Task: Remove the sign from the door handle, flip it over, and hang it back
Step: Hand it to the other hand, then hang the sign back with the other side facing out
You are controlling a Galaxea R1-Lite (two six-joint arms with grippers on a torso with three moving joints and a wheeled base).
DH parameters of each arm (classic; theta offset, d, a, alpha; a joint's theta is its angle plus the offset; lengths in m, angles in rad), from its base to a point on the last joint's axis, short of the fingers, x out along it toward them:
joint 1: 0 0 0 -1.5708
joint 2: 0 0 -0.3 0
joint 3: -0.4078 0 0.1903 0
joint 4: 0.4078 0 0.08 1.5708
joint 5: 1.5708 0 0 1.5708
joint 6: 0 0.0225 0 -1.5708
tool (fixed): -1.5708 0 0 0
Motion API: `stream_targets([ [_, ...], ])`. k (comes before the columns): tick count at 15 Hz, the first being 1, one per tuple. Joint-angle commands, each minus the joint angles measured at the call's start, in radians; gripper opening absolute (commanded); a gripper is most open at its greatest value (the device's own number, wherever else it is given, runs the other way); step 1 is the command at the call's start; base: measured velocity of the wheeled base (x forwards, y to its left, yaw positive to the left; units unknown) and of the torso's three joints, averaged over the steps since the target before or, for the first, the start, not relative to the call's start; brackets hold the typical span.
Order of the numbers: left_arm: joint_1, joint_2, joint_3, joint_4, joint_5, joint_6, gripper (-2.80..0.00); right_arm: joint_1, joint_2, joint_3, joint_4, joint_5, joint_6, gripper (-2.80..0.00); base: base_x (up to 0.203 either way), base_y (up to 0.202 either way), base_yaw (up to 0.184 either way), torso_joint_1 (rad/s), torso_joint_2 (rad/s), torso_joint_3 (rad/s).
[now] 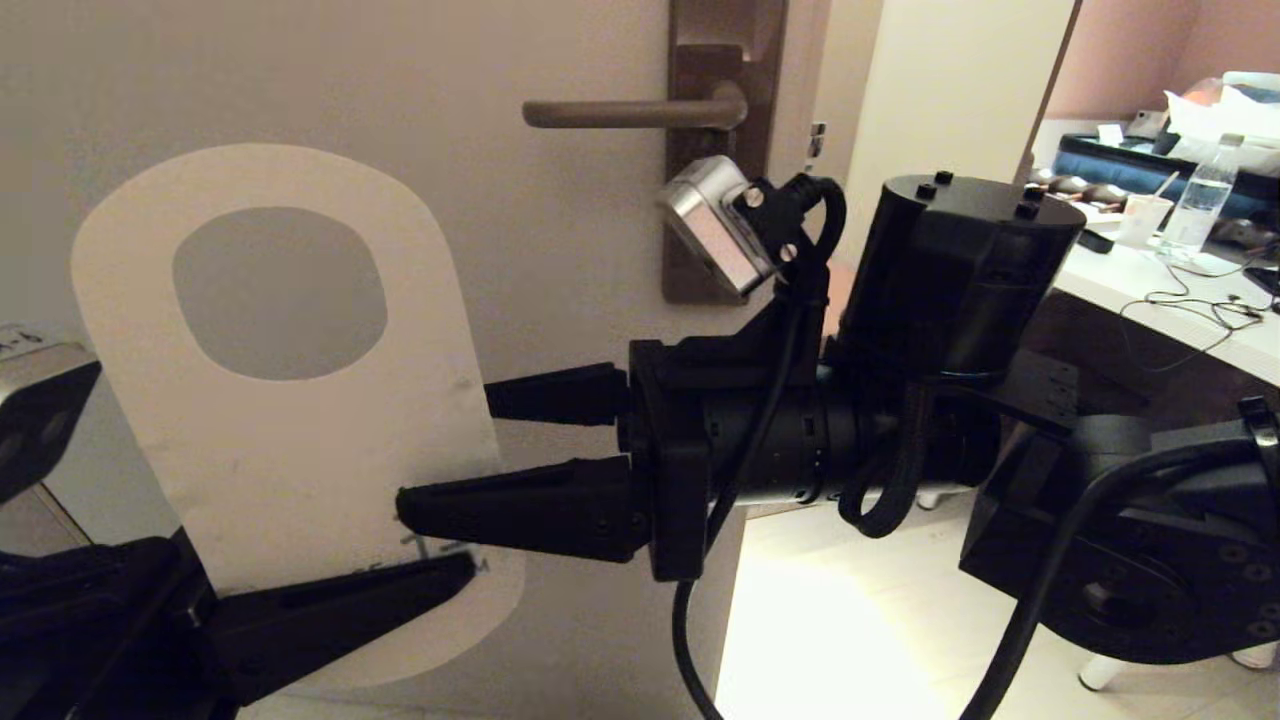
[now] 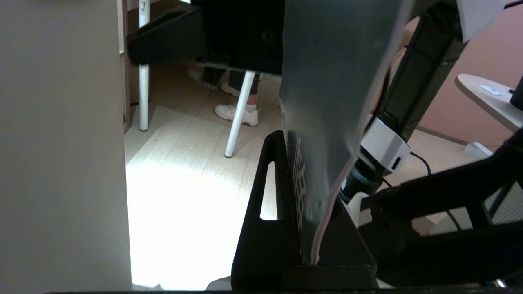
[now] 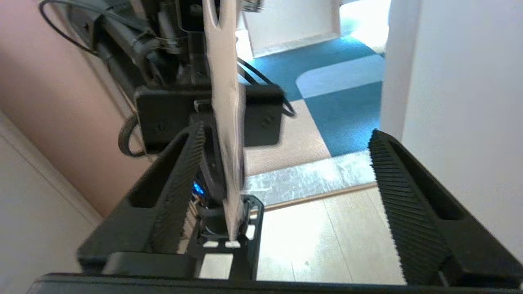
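Note:
The sign (image 1: 300, 440) stands upright in front of the door, its off-white side facing me and its big hole at the top. My left gripper (image 1: 440, 580) is shut on the sign's bottom edge; in the left wrist view the left gripper (image 2: 310, 163) pinches the slate-blue face of the sign (image 2: 335, 81). My right gripper (image 1: 445, 455) is open, with one finger in front of the sign's right edge and one behind it. In the right wrist view the right gripper (image 3: 286, 132) gapes wide, and the sign (image 3: 226, 102) shows edge-on near one finger. The door handle (image 1: 630, 113) is bare, up and to the right.
The brown backplate (image 1: 725, 40) rises behind the handle on the pale door (image 1: 560, 300). A desk (image 1: 1150, 290) at the right carries a water bottle (image 1: 1200, 205), a cup (image 1: 1145, 218) and cables. White chair legs (image 2: 241, 110) and a person's shoes (image 2: 239, 115) stand on the floor.

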State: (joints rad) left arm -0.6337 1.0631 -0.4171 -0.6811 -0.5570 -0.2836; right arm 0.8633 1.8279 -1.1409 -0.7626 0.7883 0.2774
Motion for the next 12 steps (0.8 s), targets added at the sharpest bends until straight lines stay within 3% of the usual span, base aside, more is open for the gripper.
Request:
stream_targets([
  [1, 0.002, -0.036, 0.024, -0.003, -0.001, -0.003, -2.8, -0.011, -0.035, 0.034, -0.006, 0.004, 0.0, 0.0, 0.0, 0.0, 0.0, 0.0, 0.0, 0.0],
  [7, 0.021, -0.098, 0.056, 0.0, 0.061, -0.006, -2.8, -0.044, -0.136, 0.17, -0.006, -0.092, -0.003, 0.0, 0.0, 0.0, 0.0, 0.0, 0.0, 0.0],
  [10, 0.054, -0.131, 0.062, 0.005, 0.075, -0.007, -2.8, -0.095, -0.188, 0.245, -0.006, -0.104, -0.046, 0.0, 0.0, 0.0, 0.0, 0.0, 0.0, 0.0],
  [11, 0.06, -0.14, 0.069, 0.006, 0.075, -0.006, -2.8, -0.11, -0.206, 0.268, -0.006, -0.104, -0.055, -2.8, 0.0, 0.0, 0.0, 0.0, 0.0, 0.0],
  [12, 0.06, -0.15, 0.073, 0.006, 0.076, -0.006, -2.8, -0.128, -0.227, 0.29, -0.006, -0.104, -0.058, -2.8, 0.0, 0.0, 0.0, 0.0, 0.0, 0.0],
])
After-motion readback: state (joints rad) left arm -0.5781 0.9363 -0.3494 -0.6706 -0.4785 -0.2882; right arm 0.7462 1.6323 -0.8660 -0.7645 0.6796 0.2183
